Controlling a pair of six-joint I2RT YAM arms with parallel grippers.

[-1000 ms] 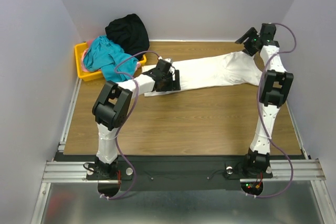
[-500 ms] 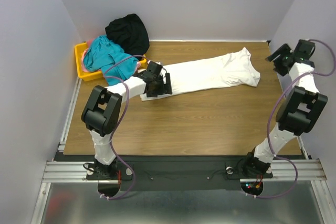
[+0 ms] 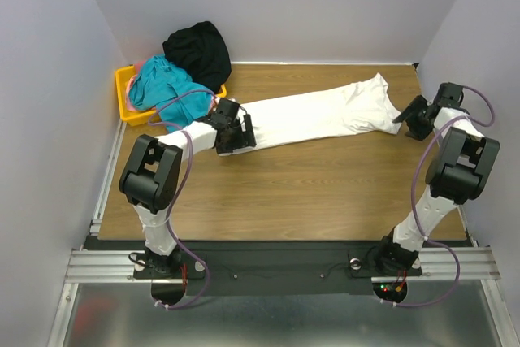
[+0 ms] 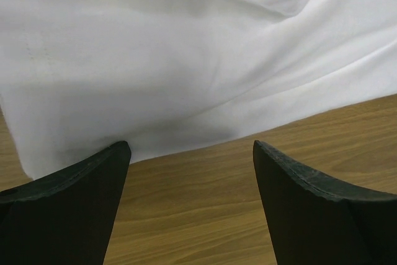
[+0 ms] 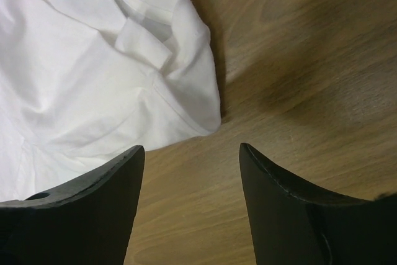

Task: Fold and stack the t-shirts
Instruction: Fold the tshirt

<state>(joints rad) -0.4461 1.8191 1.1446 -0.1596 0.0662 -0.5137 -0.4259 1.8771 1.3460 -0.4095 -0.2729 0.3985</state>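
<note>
A white t-shirt (image 3: 317,115) lies stretched out flat across the far part of the wooden table (image 3: 309,193), folded into a long band. My left gripper (image 3: 230,137) is open at the shirt's left end, low over the table; in the left wrist view the shirt's edge (image 4: 186,60) lies just ahead of the open left gripper (image 4: 192,153). My right gripper (image 3: 410,119) is open just right of the shirt's right end; in the right wrist view the shirt's sleeve corner (image 5: 180,60) lies ahead of the open right gripper (image 5: 191,153). Neither holds anything.
A yellow bin (image 3: 130,107) at the far left holds a teal shirt (image 3: 162,87), a black shirt (image 3: 197,50) and something pink. Grey walls close in the left, back and right sides.
My right gripper has moved away from the shirt's right end, swung out to the right and come down low beside it. My left gripper has slid left along the shirt's left end.
</note>
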